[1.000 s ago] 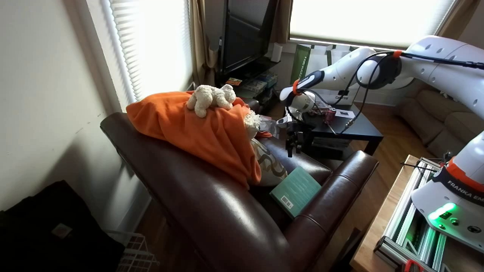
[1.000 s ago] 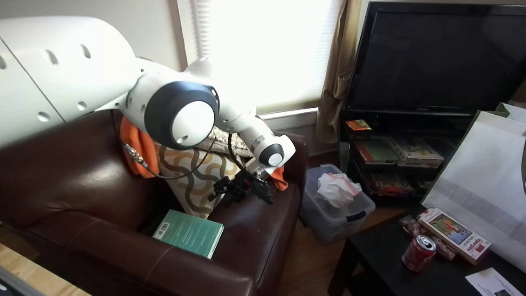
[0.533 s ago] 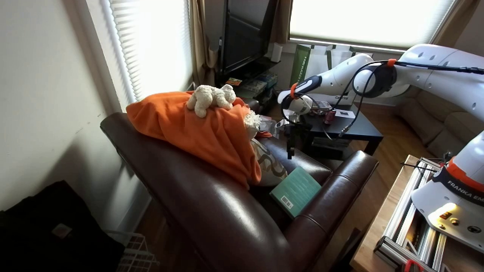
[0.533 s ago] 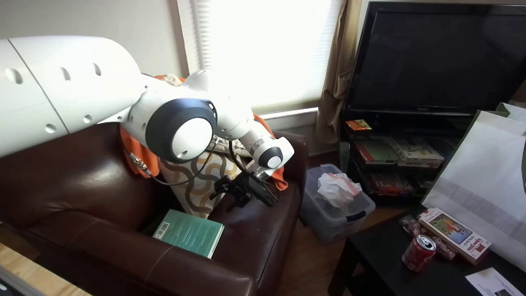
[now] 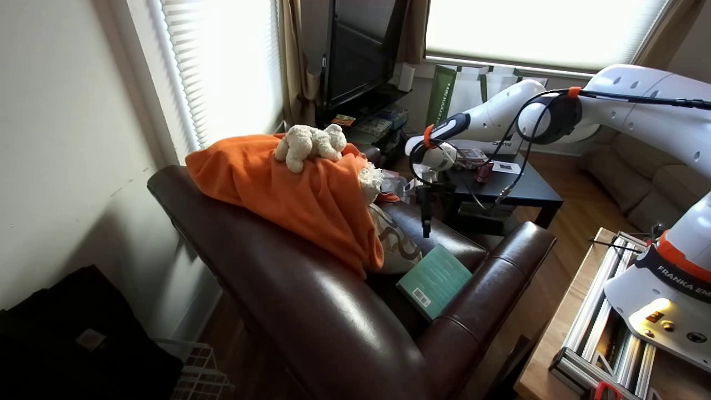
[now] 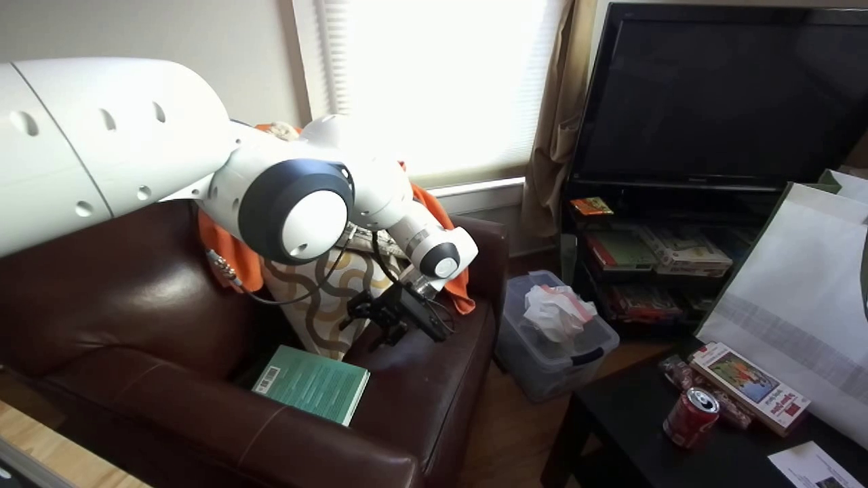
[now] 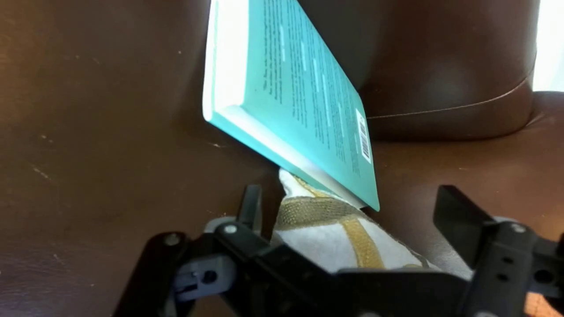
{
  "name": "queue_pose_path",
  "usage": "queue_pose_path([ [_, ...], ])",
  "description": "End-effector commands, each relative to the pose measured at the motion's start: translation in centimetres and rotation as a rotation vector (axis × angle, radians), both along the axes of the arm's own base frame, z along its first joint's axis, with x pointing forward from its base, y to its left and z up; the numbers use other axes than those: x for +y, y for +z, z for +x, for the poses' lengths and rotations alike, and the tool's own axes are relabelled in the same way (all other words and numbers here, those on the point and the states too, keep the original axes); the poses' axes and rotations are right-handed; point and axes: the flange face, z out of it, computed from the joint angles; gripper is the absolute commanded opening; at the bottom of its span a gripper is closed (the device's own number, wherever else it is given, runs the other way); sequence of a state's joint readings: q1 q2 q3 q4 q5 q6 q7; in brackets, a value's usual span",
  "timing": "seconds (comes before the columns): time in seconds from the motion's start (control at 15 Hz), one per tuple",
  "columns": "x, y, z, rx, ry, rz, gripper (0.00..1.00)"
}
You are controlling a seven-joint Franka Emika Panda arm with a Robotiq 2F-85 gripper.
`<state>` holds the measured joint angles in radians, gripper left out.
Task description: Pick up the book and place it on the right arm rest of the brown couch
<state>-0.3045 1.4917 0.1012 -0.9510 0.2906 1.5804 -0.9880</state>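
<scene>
The teal-green book (image 5: 435, 280) lies with its barcode side up on the seat of the brown couch (image 5: 316, 300), between a patterned pillow and the right arm rest (image 5: 500, 278). In an exterior view the book (image 6: 313, 383) shows its page edge and the arm rest (image 6: 224, 420) runs in front of it. My gripper (image 6: 359, 337) hangs above the seat, past the book's page-edge side and apart from it. In the wrist view the gripper (image 7: 350, 196) is open with nothing between its fingers; the book (image 7: 299, 101) lies ahead, one corner by the pillow.
The patterned pillow (image 7: 326, 237) sits under the gripper in the wrist view. An orange blanket (image 5: 294, 194) with a white plush toy (image 5: 311, 145) covers the couch back. A plastic bin (image 6: 556, 346) and a black table (image 6: 610, 420) with a can (image 6: 690, 417) stand beyond the couch.
The arm's elbow has come down and the gripper has sunk and turned slightly over the seat. The base light has gone from green to yellowish white. The book has not moved.
</scene>
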Motion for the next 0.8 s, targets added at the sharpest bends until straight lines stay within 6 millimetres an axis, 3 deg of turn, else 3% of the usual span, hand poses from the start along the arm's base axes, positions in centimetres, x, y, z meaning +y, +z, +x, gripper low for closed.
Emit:
queue_pose_path([
  [0.0,0.0,0.2,0.1,-0.001,0.000,0.000,1.00],
  [0.33,-1.5,-2.4,-1.0,-0.035,-0.033,-0.119,1.00],
  [0.73,0.4,-5.0,-4.2,0.031,0.017,-0.118,1.00],
])
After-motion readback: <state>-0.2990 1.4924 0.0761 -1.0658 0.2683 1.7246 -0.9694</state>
